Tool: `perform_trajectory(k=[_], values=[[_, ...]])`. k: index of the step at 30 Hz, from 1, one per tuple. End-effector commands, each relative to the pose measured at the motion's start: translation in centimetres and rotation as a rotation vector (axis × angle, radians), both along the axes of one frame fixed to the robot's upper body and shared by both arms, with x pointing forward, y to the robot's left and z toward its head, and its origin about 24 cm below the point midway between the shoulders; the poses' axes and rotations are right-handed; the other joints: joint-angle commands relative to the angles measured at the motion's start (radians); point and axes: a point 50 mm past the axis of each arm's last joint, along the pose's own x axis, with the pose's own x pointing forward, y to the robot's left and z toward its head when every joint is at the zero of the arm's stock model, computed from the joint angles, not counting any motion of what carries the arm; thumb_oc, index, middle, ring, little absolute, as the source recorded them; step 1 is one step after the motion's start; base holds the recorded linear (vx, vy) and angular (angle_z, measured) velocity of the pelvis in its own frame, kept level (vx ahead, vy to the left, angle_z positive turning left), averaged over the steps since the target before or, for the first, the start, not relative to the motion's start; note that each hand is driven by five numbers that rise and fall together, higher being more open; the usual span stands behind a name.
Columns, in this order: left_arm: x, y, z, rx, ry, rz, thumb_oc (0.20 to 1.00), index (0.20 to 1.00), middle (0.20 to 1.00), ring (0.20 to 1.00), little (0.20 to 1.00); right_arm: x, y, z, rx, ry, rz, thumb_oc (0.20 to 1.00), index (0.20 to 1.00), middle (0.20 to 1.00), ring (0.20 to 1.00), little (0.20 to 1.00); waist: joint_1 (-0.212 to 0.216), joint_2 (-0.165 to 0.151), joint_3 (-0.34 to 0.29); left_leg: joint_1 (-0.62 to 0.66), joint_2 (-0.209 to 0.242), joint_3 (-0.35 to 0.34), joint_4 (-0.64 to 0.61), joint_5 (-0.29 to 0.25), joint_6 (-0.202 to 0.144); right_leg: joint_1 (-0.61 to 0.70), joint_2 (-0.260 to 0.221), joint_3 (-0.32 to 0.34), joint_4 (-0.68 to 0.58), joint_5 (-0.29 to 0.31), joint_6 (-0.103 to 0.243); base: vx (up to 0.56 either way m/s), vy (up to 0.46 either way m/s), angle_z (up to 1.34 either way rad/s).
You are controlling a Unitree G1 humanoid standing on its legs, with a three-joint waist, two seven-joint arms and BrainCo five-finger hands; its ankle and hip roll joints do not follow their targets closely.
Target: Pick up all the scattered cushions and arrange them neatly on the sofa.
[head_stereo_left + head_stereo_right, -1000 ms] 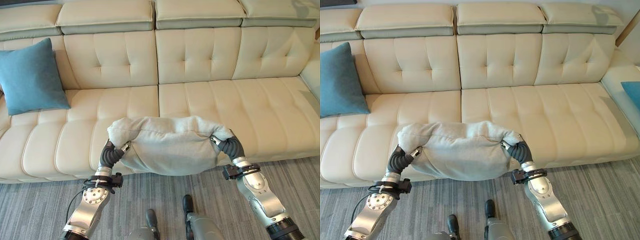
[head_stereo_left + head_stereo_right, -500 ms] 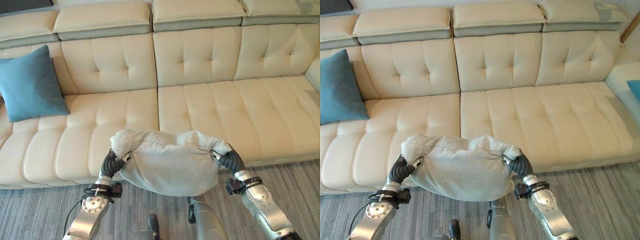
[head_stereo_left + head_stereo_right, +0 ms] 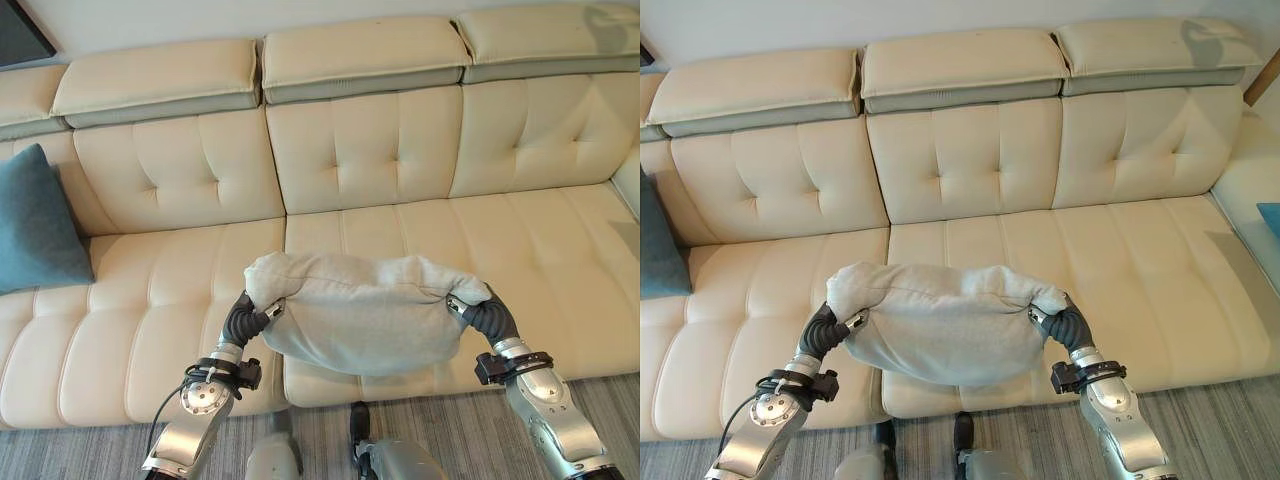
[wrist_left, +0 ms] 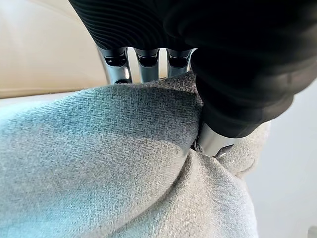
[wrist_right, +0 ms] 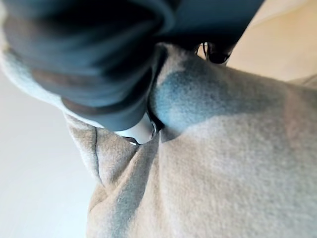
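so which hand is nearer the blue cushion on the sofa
Left. The left hand grips the grey cushion's left end, on the side toward the blue cushion at the sofa's far left. The right hand grips the opposite end, farther away.

Cream tufted leather sofa, 4 grey-edged headrests; grey striped carpet in front; pale wall behind.

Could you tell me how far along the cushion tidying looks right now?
Done: a teal cushion leans against the sofa backrest at its left end. In hand: the left hand and right hand pinch the grey cushion by its ends above the seat's front edge. Left: setting it down.
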Motion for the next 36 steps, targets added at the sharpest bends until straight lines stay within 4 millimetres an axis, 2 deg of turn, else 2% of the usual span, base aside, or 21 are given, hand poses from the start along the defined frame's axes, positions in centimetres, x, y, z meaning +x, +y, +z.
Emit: perform_trajectory(k=[1,4,11,13,15,16,17,18,19,21,23,26,27,28,29,30,32,33,34,35,36], values=[[1.0,0.9,4.0,0.021,-0.213,0.011,0.200,0.200,0.200,0.200,0.200,1.2,2.4,5.4,0.017,-0.292,0.111,0.200,0.200,0.200,0.200,0.200,0.023,0.005,-0.033,0.038,-0.016,0.007,-0.022,-0.022,0.021,0.014,-0.084,0.053,0.022,-0.091,0.157,0.16,0.091,-0.02],[2.2,1.1,4.6,0.039,-0.235,0.040,0.200,0.200,0.200,0.200,0.200,2.8,4.0,7.0,0.008,-0.356,0.142,0.200,0.200,0.200,0.200,0.200,0.041,0.005,-0.068,0.108,-0.038,0.021,-0.092,-0.017,0.032,0.049,-0.099,0.062,-0.016,-0.078,0.169,0.22,0.154,-0.05],[5.2,1.2,6.8,0.086,-0.324,0.099,0.200,0.200,0.200,0.200,0.200,5.7,7.0,10.0,0.065,-0.461,0.172,0.200,0.200,0.200,0.200,0.200,0.078,-0.004,-0.072,0.143,-0.070,0.020,-0.159,-0.015,0.053,0.056,-0.119,0.072,-0.047,-0.053,0.193,0.04,0.093,0.00],[6.6,0.9,8.1,0.116,-0.369,0.101,0.200,0.200,0.200,0.200,0.200,6.8,8.1,11.3,0.068,-0.495,0.184,0.200,0.200,0.200,0.200,0.200,0.091,-0.005,-0.064,0.130,-0.076,0.018,-0.178,-0.007,0.057,0.035,-0.124,0.076,-0.051,-0.042,0.201,-0.11,0.049,0.05],[9.5,-0.1,10.9,0.135,-0.453,0.110,0.200,0.200,0.200,0.200,0.200,8.9,9.4,13.4,0.055,-0.535,0.167,0.200,0.200,0.200,0.200,0.200,0.104,-0.003,-0.034,0.088,-0.083,0.015,-0.181,0.008,0.059,-0.019,-0.134,0.079,-0.044,-0.027,0.212,-0.18,0.041,0.05],[9.6,-0.1,11.0,0.135,-0.457,0.109,0.200,0.200,0.200,0.200,0.200,9.0,9.4,13.5,0.055,-0.538,0.166,0.200,0.200,0.200,0.200,0.200,0.105,-0.004,-0.032,0.085,-0.083,0.015,-0.180,0.008,0.059,-0.022,-0.134,0.079,-0.042,-0.027,0.212,-0.19,0.021,0.11],[11.6,-1.1,13.3,0.141,-0.508,0.107,0.200,0.200,0.200,0.200,0.200,10.7,9.8,15.2,0.022,-0.558,0.137,0.200,0.200,0.200,0.200,0.200,0.112,0.000,-0.008,0.044,-0.087,0.008,-0.176,0.019,0.059,-0.063,-0.140,0.081,-0.034,-0.015,0.217,-0.13,0.016,0.08],[11.6,-1.1,13.4,0.140,-0.512,0.107,0.200,0.200,0.200,0.200,0.200,10.8,9.8,15.3,0.022,-0.562,0.136,0.200,0.200,0.200,0.200,0.200,0.112,0.000,-0.006,0.040,-0.087,0.007,-0.175,0.019,0.059,-0.066,-0.140,0.081,-0.033,-0.015,0.217,-0.23,0.022,0.11],[13.1,-1.6,15.4,0.160,-0.550,0.117,0.200,0.200,0.200,0.200,0.200,12.0,9.8,16.7,-0.004,-0.573,0.099,0.200,0.200,0.200,0.200,0.200,0.119,0.004,0.018,0.001,-0.092,0.001,-0.168,0.029,0.058,-0.105,-0.144,0.081,-0.023,-0.003,0.221,-0.11,0.006,0.08],[13.7,-1.8,16.3,0.163,-0.563,0.124,0.200,0.200,0.200,0.200,0.200,12.7,9.6,17.3,-0.012,-0.571,0.074,0.200,0.200,0.200,0.200,0.200,0.122,0.005,0.028,-0.018,-0.094,0.000,-0.163,0.033,0.057,-0.121,-0.147,0.080,-0.019,0.002,0.222,-0.10,0.008,0.09],[15.1,-2.0,18.1,0.179,-0.578,0.147,0.200,0.200,0.200,0.200,0.200,14.2,9.0,19.0,-0.027,-0.573,0.019,0.200,0.200,0.200,0.200,0.200,0.133,0.013,0.048,-0.058,-0.098,-0.006,-0.165,0.052,0.053,-0.159,-0.151,0.078,-0.017,0.018,0.231,-0.08,0.002,0.07],[15.8,-2.1,19.4,0.187,-0.596,0.162,0.200,0.200,0.200,0.200,0.200,14.9,8.2,20.3,-0.034,-0.580,-0.022,0.200,0.200,0.200,0.200,0.200,0.140,0.024,0.062,-0.085,-0.098,-0.009,-0.176,0.070,0.048,-0.190,-0.153,0.077,-0.019,0.025,0.236,-0.02,0.001,0.01],[16.3,-1.7,20.3,0.202,-0.600,0.191,0.401,0.401,0.401,0.401,0.401,15.4,7.5,21.2,-0.054,-0.582,-0.055,0.200,0.200,0.200,0.200,0.200,0.142,0.030,0.064,-0.102,-0.097,-0.012,-0.192,0.085,0.043,-0.210,-0.156,0.075,-0.024,0.031,0.239,0.00,0.000,0.00],[16.3,-1.7,20.3,0.202,-0.602,0.191,0.526,0.526,0.526,0.526,0.526,15.4,7.5,21.3,-0.054,-0.584,-0.055,0.464,0.464,0.464,0.464,0.464,0.142,0.030,0.064,-0.104,-0.097,-0.012,-0.193,0.086,0.043,-0.212,-0.156,0.075,-0.024,0.032,0.239,0.00,0.000,0.00],[16.5,-1.7,20.8,0.193,-0.609,0.196,1.000,1.000,1.000,1.000,1.000,15.5,7.2,22.1,-0.056,-0.597,-0.067,0.953,0.953,0.953,0.953,0.953,0.144,0.034,0.068,-0.113,-0.097,-0.016,-0.199,0.092,0.041,-0.223,-0.156,0.073,-0.026,0.034,0.240,0.00,0.000,0.00],[16.6,-1.5,21.8,0.192,-0.625,0.208,1.000,1.000,1.000,1.000,1.000,15.7,6.7,23.2,-0.071,-0.616,-0.088,1.000,1.000,1.000,1.000,1.000,0.145,0.038,0.071,-0.127,-0.096,-0.019,-0.204,0.100,0.036,-0.234,-0.157,0.071,-0.028,0.036,0.242,0.00,0.000,0.00],[16.8,-0.9,23.1,0.189,-0.644,0.228,1.000,1.000,1.000,1.000,1.000,15.8,5.2,25.2,-0.082,-0.648,-0.149,1.000,1.000,1.000,1.000,1.000,0.149,0.046,0.073,-0.151,-0.095,-0.027,-0.211,0.113,0.029,-0.254,-0.160,0.066,-0.033,0.039,0.245,-0.03,-0.028,0.06],[17.0,0.4,24.5,0.181,-0.652,0.265,1.000,1.000,1.000,1.000,1.000,15.7,3.8,27.1,-0.075,-0.677,-0.208,1.000,1.000,1.000,1.000,1.000,0.152,0.054,0.074,-0.166,-0.094,-0.032,-0.213,0.120,0.020,-0.263,-0.161,0.060,-0.037,0.041,0.247,-0.03,-0.024,0.08],[17.0,0.4,24.7,0.180,-0.654,0.264,1.000,1.000,1.000,1.000,1.000,15.7,3.7,27.2,-0.074,-0.680,-0.208,1.000,1.000,1.000,1.000,1.000,0.151,0.054,0.075,-0.169,-0.094,-0.033,-0.213,0.121,0.020,-0.265,-0.161,0.059,-0.038,0.041,0.247,-0.02,-0.031,0.09],[17.1,1.3,25.3,0.176,-0.653,0.290,1.000,1.000,1.000,1.000,1.000,15.7,3.0,28.0,-0.069,-0.685,-0.235,1.000,1.000,1.000,1.000,1.000,0.153,0.055,0.076,-0.175,-0.094,-0.036,-0.213,0.123,0.018,-0.269,-0.161,0.055,-0.039,0.041,0.247,0.01,-0.043,0.09],[16.9,3.4,26.5,0.132,-0.651,0.347,1.000,1.000,1.000,1.000,1.000,15.4,1.8,29.6,-0.050,-0.712,-0.280,1.000,1.000,1.000,1.000,1.000,0.156,0.058,0.075,-0.181,-0.094,-0.044,-0.213,0.123,0.012,-0.268,-0.159,0.051,-0.043,0.039,0.250,-0.01,-0.042,0.10]])
